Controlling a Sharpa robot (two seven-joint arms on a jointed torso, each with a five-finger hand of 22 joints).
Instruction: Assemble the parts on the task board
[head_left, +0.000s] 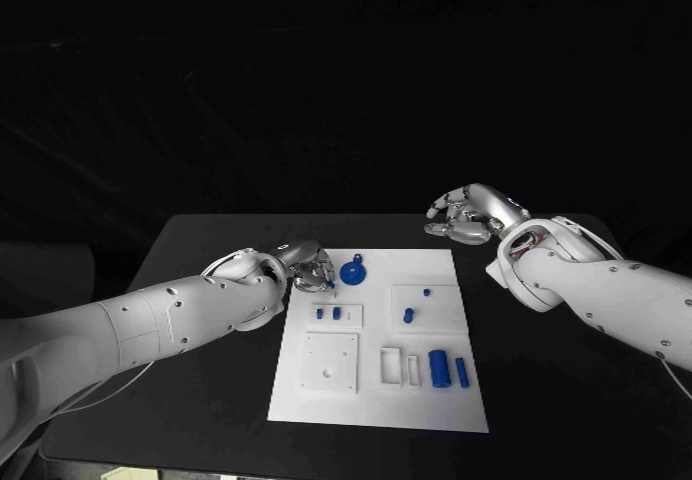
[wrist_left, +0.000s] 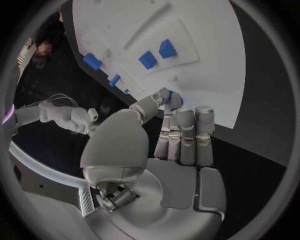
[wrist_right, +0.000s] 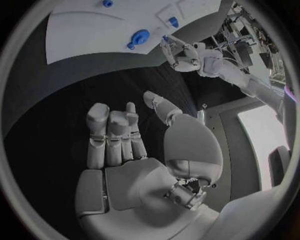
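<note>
Left hand (head_left: 300, 268) hung over task board (head_left: 433, 405) near its far left corner, fingers curled, pinching small blue part (wrist_left: 169, 96) at fingertips. Round blue part (head_left: 355, 273) lay just beside it on board; two blue cylinders (head_left: 447, 368) stood nearer, at board's front. Right hand (head_left: 473, 213) was raised beyond board's far right corner, fingers curled in, holding nothing.
</note>
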